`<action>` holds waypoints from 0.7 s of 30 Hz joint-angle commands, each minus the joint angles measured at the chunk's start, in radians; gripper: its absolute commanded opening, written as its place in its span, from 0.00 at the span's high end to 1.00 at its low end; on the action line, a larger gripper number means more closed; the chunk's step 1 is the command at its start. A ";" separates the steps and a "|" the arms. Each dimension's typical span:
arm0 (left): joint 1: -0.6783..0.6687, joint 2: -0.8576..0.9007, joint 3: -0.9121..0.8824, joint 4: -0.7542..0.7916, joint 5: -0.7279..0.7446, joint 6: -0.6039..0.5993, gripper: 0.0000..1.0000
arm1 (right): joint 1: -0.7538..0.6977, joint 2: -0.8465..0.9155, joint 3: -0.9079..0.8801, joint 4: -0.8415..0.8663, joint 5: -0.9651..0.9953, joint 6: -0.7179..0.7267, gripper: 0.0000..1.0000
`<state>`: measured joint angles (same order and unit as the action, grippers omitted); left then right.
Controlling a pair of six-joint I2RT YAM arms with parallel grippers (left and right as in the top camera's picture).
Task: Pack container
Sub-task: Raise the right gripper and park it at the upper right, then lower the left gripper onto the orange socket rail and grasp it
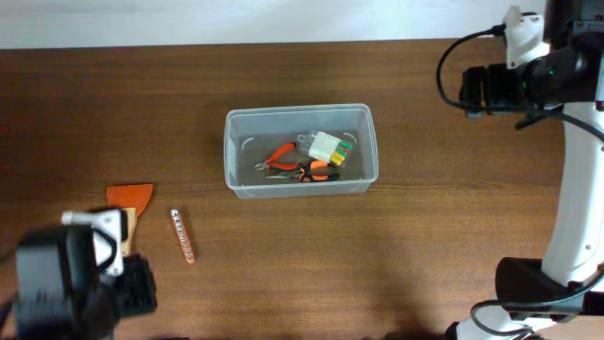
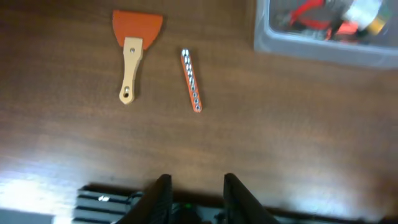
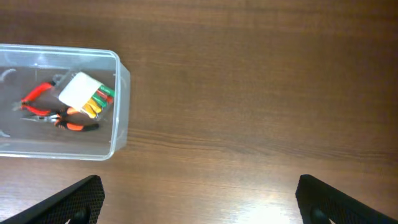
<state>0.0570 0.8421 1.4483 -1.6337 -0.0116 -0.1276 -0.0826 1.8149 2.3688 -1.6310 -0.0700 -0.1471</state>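
The left hand (image 2: 195, 198) stands part open over the wood-grain surface (image 2: 298, 137), its dark fingers holding nothing. Its view alone shows in full the scraper (image 2: 131, 59), with a flat orange blade and pale handle, and beside it the slim orange strip (image 2: 191, 79) with its row of silvery dots. The right hand (image 3: 199, 202) is spread wide and empty. Its view looks into the clear, round-cornered plastic container (image 3: 118, 106) mid-surface, which holds red-handled pliers (image 3: 36, 93), orange-handled cutters (image 3: 74, 124) and a white pack (image 3: 78, 90) with coloured ends.

White right arm (image 1: 578, 212) with black joints and black cable (image 1: 440, 68).
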 commanded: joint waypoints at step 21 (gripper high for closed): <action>0.005 0.517 -0.439 0.599 0.094 -0.175 0.52 | 0.006 0.011 -0.010 0.012 -0.070 0.029 0.01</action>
<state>0.0570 1.3006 1.0122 -1.0485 0.0792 -0.2890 -0.0807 1.8179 2.3653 -1.6234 -0.1226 -0.1268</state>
